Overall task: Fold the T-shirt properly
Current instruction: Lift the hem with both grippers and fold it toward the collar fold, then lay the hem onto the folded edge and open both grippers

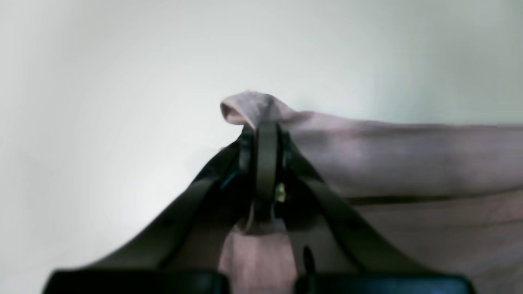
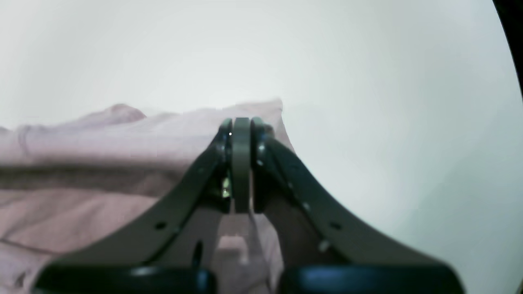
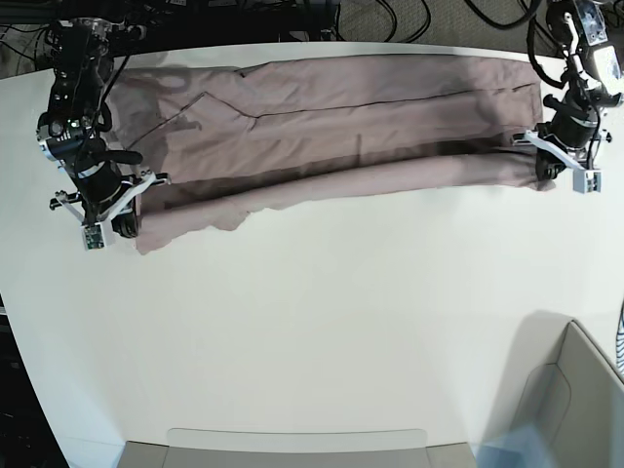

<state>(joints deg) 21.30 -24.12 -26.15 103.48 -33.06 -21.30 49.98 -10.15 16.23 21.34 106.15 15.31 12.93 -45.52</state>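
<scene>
At nine o'clock the right claw (image 3: 125, 216) pinches the T-shirt (image 3: 341, 127); at three o'clock the left claw (image 3: 542, 161) pinches its other end above the table (image 3: 322, 322).

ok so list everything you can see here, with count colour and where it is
T-shirt: one, dusty pink, stretched across the far side of the table, near edge folded over.
table: one, white, filling the base view.
cables: several, black, behind the table's far edge.
box: one, grey, at the table's near corner by the left arm.
right tool: one, black, shut on one end of the T-shirt.
left tool: one, black, shut on the other end.
</scene>
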